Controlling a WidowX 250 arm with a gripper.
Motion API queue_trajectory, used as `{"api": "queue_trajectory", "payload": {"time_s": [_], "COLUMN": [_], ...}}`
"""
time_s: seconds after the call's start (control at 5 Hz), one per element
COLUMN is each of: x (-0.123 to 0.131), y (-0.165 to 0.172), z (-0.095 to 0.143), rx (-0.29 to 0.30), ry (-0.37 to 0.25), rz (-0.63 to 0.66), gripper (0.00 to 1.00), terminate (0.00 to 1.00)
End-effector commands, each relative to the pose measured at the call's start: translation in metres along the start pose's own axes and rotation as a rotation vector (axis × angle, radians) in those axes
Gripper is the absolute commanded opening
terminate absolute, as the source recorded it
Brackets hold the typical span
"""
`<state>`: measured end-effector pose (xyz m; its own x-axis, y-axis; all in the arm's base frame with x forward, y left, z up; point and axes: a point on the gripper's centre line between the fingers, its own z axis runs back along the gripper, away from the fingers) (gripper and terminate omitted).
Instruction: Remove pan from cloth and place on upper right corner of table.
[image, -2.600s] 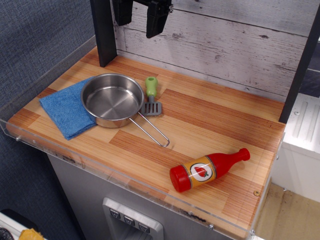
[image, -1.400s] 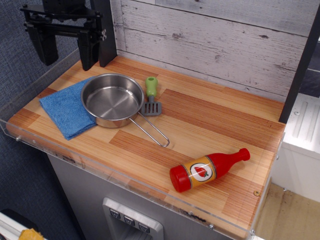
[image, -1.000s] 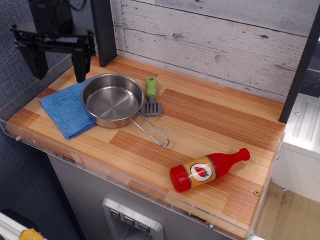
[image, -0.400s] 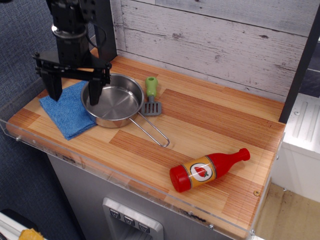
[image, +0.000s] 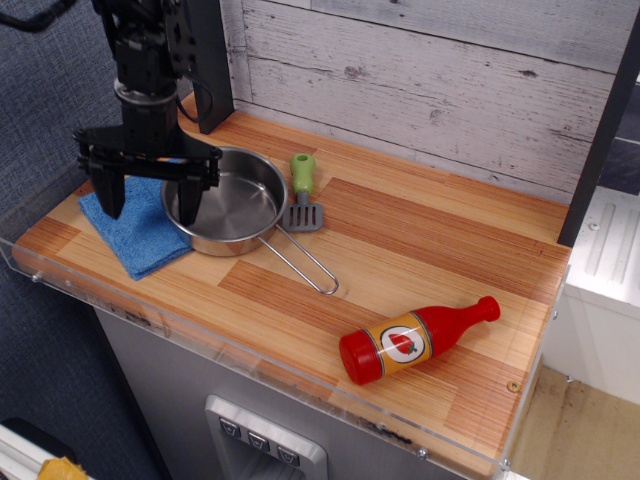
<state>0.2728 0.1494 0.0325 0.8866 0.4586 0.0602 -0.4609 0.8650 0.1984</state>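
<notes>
The shiny steel pan (image: 238, 205) sits at the left of the wooden table (image: 420, 250), its left part resting on the blue cloth (image: 135, 228). Its wire loop handle (image: 305, 266) points toward the front right. My gripper (image: 148, 204) hangs over the pan's left rim with its jaws wide open. One finger (image: 189, 201) is inside the pan. The other finger (image: 110, 190) is over the cloth. The gripper holds nothing.
A green-handled grey spatula (image: 303, 190) lies just right of the pan. A red sauce bottle (image: 415, 338) lies on its side at the front right. A dark post (image: 205, 60) stands behind the pan. A clear acrylic rim (image: 250, 365) edges the table.
The gripper came from the top back, swung left and came down over the pan's left rim. In the last moment it dropped a little lower. The pan and cloth have not moved.
</notes>
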Motion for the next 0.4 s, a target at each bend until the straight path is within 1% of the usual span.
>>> {"api": "queue_trajectory", "payload": {"time_s": [0.0,0.2], "x": [0.0203,0.0187], "y": [-0.0022,-0.0035], "z": [-0.0027,-0.0040], "rx": [0.007,0.011], "ry": [-0.023,-0.037], "rz": [0.015,-0.006], "gripper": [1.00,0.00], "terminate": [0.00,0.00]}}
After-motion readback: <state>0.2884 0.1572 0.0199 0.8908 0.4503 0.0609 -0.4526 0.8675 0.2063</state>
